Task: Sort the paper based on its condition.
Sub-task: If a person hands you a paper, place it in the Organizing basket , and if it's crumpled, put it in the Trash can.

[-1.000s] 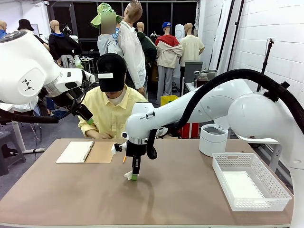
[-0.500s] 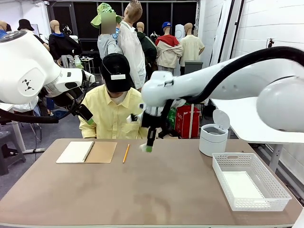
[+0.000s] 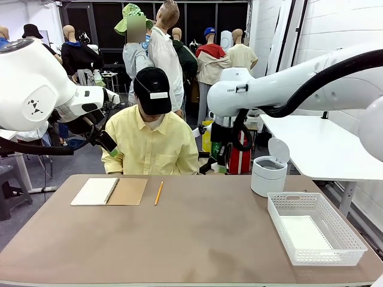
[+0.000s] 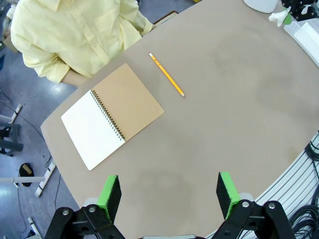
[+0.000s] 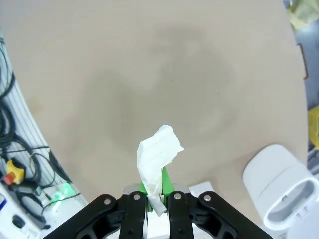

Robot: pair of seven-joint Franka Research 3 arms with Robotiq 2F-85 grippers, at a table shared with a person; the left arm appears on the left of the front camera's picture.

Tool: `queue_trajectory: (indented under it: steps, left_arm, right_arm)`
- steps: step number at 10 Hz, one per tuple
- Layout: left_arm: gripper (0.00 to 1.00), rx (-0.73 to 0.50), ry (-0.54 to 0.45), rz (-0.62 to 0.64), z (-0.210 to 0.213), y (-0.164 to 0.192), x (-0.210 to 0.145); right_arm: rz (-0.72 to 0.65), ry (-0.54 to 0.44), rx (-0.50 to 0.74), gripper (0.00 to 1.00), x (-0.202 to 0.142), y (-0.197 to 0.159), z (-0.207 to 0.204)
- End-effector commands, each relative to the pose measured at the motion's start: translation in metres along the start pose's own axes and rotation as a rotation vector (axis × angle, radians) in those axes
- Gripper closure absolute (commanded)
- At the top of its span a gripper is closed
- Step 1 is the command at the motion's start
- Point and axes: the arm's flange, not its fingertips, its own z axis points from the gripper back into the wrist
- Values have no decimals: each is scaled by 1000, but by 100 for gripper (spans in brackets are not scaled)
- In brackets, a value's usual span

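The right gripper (image 5: 154, 195) is closed on a crumpled paper (image 5: 158, 157); the wad sticks out past the green pads (image 5: 165, 180). In the front view this gripper (image 3: 222, 166) is raised high above the far edge of the counter (image 3: 203, 239), beside the person (image 3: 151, 140), and the white bin (image 3: 268, 173) with its lid up stands just to its right. In the right wrist view the bin (image 5: 280, 185) lies lower right of the paper, apart from it.

The left gripper (image 4: 169, 194) is wide open and holds nothing; its pads (image 4: 110, 191) are far apart, high over the counter (image 4: 239, 99). Below it lie the open notebook (image 4: 112, 114) and a yellow pencil (image 4: 167, 74), near each other but not touching.

In the front view the white basket (image 3: 317, 251) stands at the right of the counter, and a smooth white sheet (image 3: 302, 232) lies flat inside it. The notebook (image 3: 109, 191) and pencil (image 3: 158, 193) are at the far left, before the person.
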Motion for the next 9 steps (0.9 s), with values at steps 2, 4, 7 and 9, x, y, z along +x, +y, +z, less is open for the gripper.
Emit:
queue_trajectory:
  steps: [2,4,7,9]
  left_arm:
    - [0,0,0,5,1,1,0]
    - [0,0,0,5,1,1,0]
    - [0,0,0,5,1,1,0]
    - [0,0,0,5,1,1,0]
  right_arm:
    - [0,0,0,100,0,0,0]
    - [0,0,0,100,0,0,0]
    - [-50,36,-99,100,-1,-2,-1]
    - [-199,75,-251,100,-23,-25,7]
